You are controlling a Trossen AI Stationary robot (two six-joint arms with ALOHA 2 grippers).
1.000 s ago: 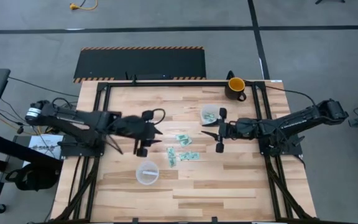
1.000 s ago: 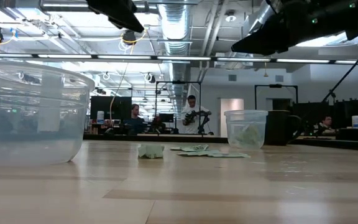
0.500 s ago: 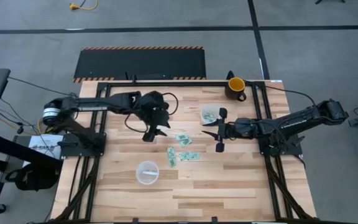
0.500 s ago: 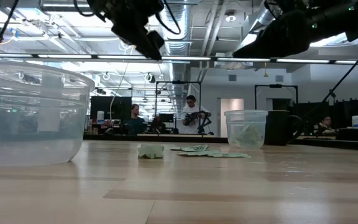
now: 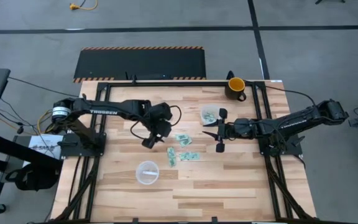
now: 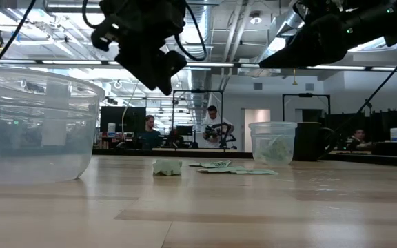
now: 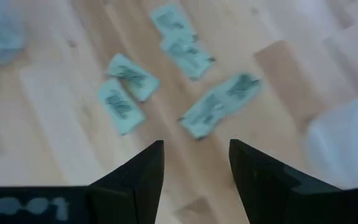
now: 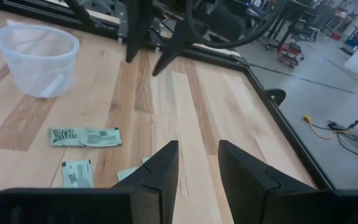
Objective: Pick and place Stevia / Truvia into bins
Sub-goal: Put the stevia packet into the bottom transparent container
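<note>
- Overhead, a wooden desk [image 5: 229,186] carries two dark robot arms, one reaching in from each side.
- Loose Stevia / Truvia sachets [image 5: 183,149] lie flat in a small cluster near the middle of the desk, green and white; about five or six can be counted.
- One clear bin [image 5: 210,114] stands toward the far edge, right of centre, with several sachets already inside it.
- A second clear bin [image 5: 147,172] stands nearer the front, left of centre; it seems to hold one pale item, though it cannot be identified.
- By this showing the task is partly done: some sachets are binned and the loose cluster is left to clear.
- Left claw [image 5: 149,141] hangs in the air just left of the cluster, its two fingers apart and gripping nothing; its wrist camera looks down on the sachets between them.
- Right claw [image 5: 219,132] hovers just right of the cluster, beside the far bin, fingers apart with nothing between them.
- A dark mug [image 5: 235,87] with a yellow inside sits at the far right corner, well away from the sachets.
- Open room: the whole front half of the desk is bare wood apart from the near bin, so both arms have free space there.
- Tighter spot: the two claws face each other across the cluster, so reaching in together could bring them close.
</note>
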